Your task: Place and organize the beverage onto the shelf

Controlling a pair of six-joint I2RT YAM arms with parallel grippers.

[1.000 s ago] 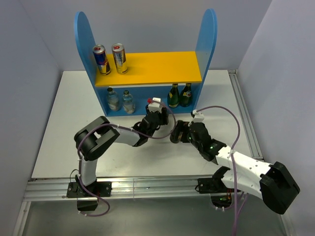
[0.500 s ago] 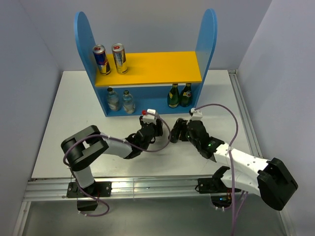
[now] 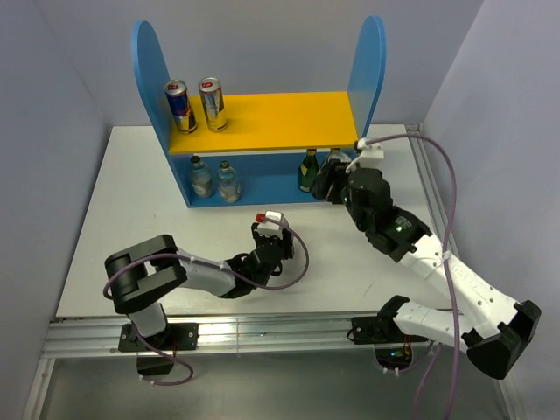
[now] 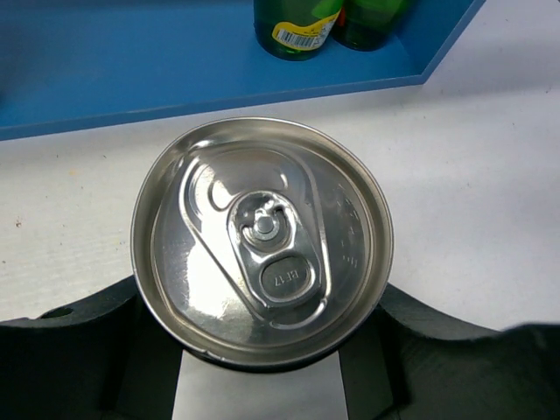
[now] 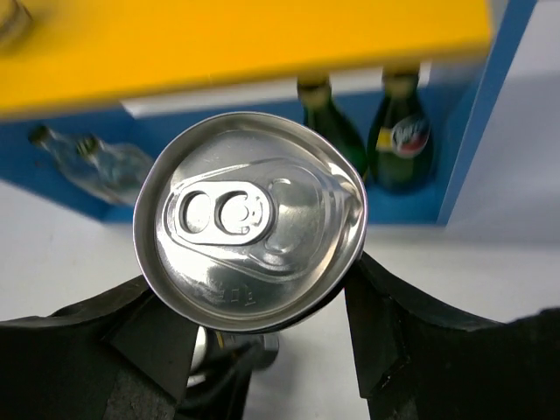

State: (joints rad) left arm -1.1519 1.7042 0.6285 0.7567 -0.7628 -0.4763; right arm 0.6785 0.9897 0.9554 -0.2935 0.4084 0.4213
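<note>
The shelf (image 3: 262, 120) stands at the back, with a blue-and-silver can (image 3: 178, 105) and a gold can (image 3: 212, 103) on its yellow upper board. Two clear bottles (image 3: 214, 179) stand on the lower level at the left. My left gripper (image 3: 269, 248) is low over the table, shut on an upright can (image 4: 262, 241) whose silver top fills the left wrist view. My right gripper (image 3: 335, 182) is raised in front of the shelf's right end, shut on another can (image 5: 249, 232). Its black fingers (image 5: 420, 332) press on the can's sides.
Two green bottles (image 3: 308, 169) stand on the lower level at the right, just behind my right gripper; the right wrist view shows both green bottles (image 5: 402, 131) under the yellow board (image 5: 245, 35). The right blue side panel (image 3: 367, 70) is close to the right gripper.
The right gripper closed on its can on the table and lifted it toward the shelf's right end. The left gripper drew back from the shelf toward the near edge with its can.
</note>
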